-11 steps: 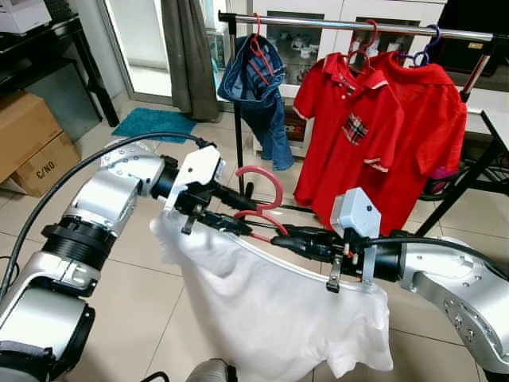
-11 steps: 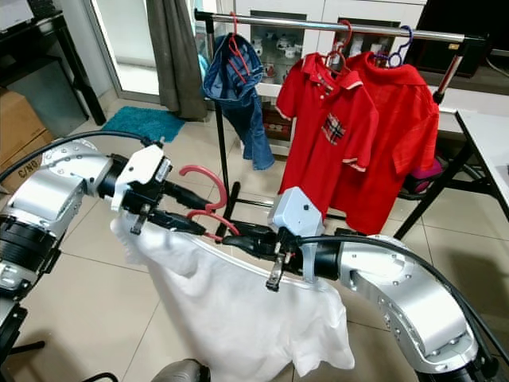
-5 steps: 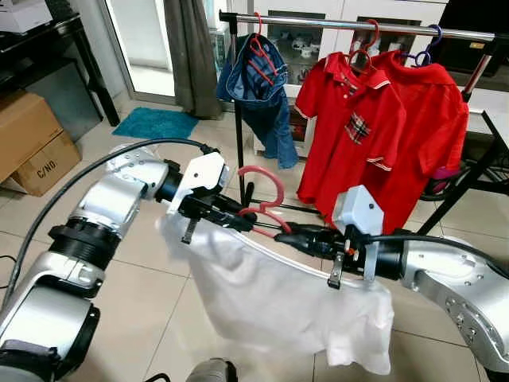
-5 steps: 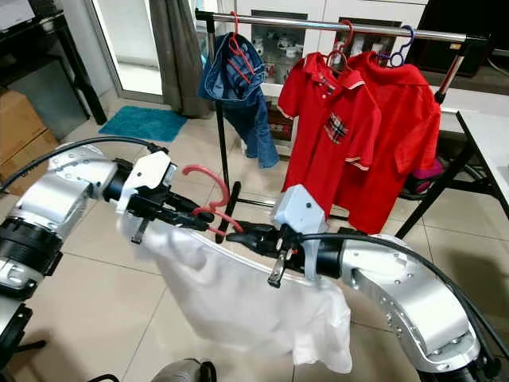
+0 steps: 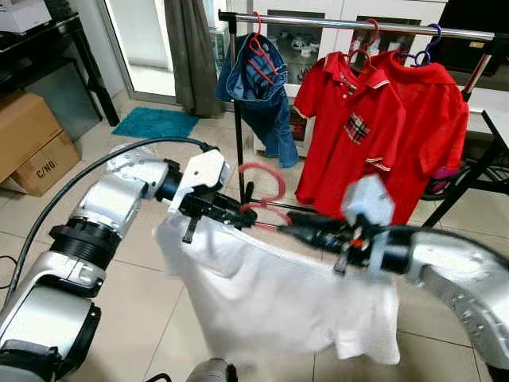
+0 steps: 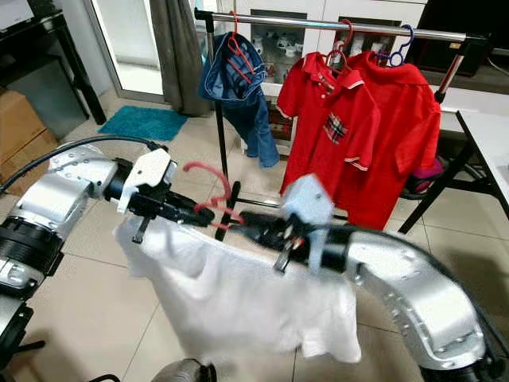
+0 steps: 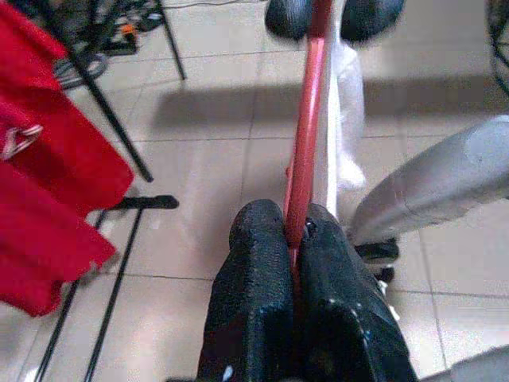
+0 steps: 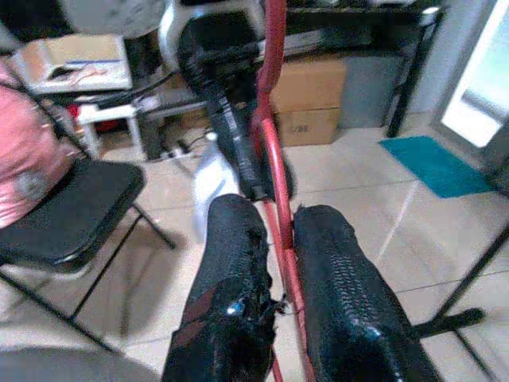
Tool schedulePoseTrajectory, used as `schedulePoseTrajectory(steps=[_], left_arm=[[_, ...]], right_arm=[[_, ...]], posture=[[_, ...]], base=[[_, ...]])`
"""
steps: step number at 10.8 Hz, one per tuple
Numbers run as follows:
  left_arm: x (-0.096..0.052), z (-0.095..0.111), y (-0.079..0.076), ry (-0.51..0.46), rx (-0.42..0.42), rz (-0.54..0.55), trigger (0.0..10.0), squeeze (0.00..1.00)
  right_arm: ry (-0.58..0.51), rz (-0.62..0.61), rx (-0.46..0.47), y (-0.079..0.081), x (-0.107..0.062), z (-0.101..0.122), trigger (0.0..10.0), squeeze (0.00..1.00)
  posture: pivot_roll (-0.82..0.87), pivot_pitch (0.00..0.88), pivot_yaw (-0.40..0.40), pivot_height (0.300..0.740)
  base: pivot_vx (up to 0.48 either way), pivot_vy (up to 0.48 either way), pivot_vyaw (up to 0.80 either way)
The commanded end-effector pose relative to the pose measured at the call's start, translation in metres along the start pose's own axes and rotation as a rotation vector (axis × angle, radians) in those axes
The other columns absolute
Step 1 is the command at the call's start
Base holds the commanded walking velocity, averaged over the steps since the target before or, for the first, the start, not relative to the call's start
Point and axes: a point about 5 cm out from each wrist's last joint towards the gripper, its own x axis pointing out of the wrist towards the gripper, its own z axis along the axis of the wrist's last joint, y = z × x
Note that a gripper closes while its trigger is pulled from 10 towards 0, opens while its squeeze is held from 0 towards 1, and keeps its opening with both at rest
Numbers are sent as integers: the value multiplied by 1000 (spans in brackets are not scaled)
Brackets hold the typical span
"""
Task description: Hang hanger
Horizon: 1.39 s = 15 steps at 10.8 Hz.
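Note:
A red hanger carries a white T-shirt that hangs below it, in front of me at chest height. My left gripper is shut on the hanger's left arm, just beside the hook; in the left wrist view the red bar is pinched between both fingers. My right gripper is at the hanger's right arm, its fingers open around the red bar. The right arm is blurred by motion. The silver clothes rail stands behind and above the hanger.
On the rail hang blue jeans and two red polo shirts, with a free stretch of rail between them. Cardboard boxes and a black table are on the left, a teal mat beyond, a white table edge on the right.
My right arm has risen a little and shifted towards the rack, now blurred. The shirt's right side lifted and its hem swung. The left gripper stays about where it was.

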Motion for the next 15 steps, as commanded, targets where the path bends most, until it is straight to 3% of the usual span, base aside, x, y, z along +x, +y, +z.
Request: schedulePoseTrajectory(steps=[1, 4, 7, 9, 10, 11, 12, 13, 15], left_arm=[[-12, -2, 3, 1, -8, 86, 0, 0], [-21, -15, 7, 22, -61, 264, 0, 0], [-20, -20, -7, -25, -126, 366, 0, 0], [-13, -18, -12, -42, -131, 410, 0, 0], [-7, -14, -16, -72, -147, 441, 0, 0], [-6, -13, -17, -82, -150, 446, 0, 0], [-5, -12, -21, -93, -166, 450, 0, 0], [-5, -11, -22, -94, -176, 453, 0, 0], [-4, -9, -24, -96, -180, 442, 0, 0]], right_arm=[[-38, -39, -14, -4, -5, 5, 10000, 1000], [-140, -202, 48, -16, -19, 10, 10000, 1000], [-125, -437, 206, -10, -6, -12, 10000, 1000], [-84, -622, 244, -14, 0, -24, 10000, 1000], [-5, -782, 266, -17, 5, -35, 10000, 98], [16, -809, 270, -18, 5, -38, 10000, 98], [31, -887, 344, -20, 5, -43, 10000, 0], [55, -951, 400, -25, 5, -48, 10000, 0], [54, -968, 440, -26, 7, -49, 10000, 0]], posture=[[33, 0, 63, 740], [34, 0, 58, 740], [30, 8, 61, 740], [32, 22, 57, 740], [31, 36, 53, 740], [31, 36, 53, 740], [31, 36, 54, 740], [31, 39, 59, 740], [33, 40, 56, 740]], base=[[0, 0, 0], [0, 0, 0], [0, 0, 0], [0, 0, 0], [0, 0, 0], [0, 0, 0], [0, 0, 0], [0, 0, 0], [0, 0, 0]])
